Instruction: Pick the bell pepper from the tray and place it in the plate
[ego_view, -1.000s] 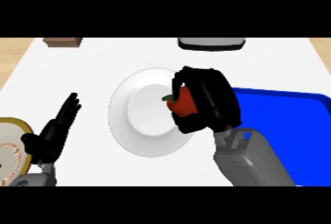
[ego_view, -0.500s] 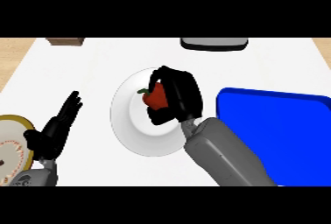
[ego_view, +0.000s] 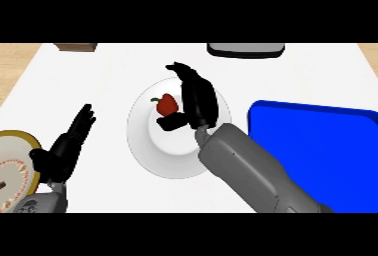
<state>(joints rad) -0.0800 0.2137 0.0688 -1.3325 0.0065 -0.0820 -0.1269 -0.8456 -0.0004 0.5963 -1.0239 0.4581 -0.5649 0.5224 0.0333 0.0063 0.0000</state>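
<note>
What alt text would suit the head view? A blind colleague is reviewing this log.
A red bell pepper sits on a white plate at the counter's middle, with the robot's right hand open beside it, fingers partly bent and thumb near the pepper's base. A blue tray lies to the right, and the left hand rests open at lower left.

The right hand (ego_view: 196, 100) covers the round white plate's (ego_view: 148, 145) 1 o'clock rim. At 9 o'clock, the frame edge crops a yellow-rimmed dish (ego_view: 16, 165). The flat blue tray (ego_view: 325, 145) runs off at 3 o'clock.
</note>
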